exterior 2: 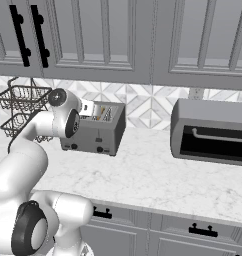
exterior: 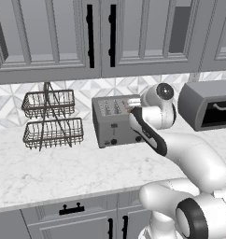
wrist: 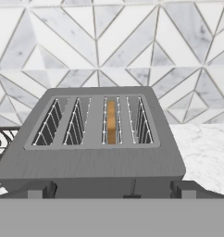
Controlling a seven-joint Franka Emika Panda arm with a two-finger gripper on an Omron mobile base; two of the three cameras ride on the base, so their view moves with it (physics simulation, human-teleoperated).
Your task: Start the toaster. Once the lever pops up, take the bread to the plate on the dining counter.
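The grey four-slot toaster stands on the marble worktop against the tiled wall. The bread sits sunk in its third slot from the left, with the tan edge just showing. My gripper hovers in front of and slightly above the toaster's front edge, facing the slots. Its fingertips stand wide apart with nothing between them, so it is open. In the right base view the hand is at the toaster's top left corner. The plate and the dining counter are out of view.
A larger toaster oven with a dark window stands right of the toaster. A two-tier wire basket rack stands to its left. Grey upper cabinets hang above. Bare marble worktop lies in front.
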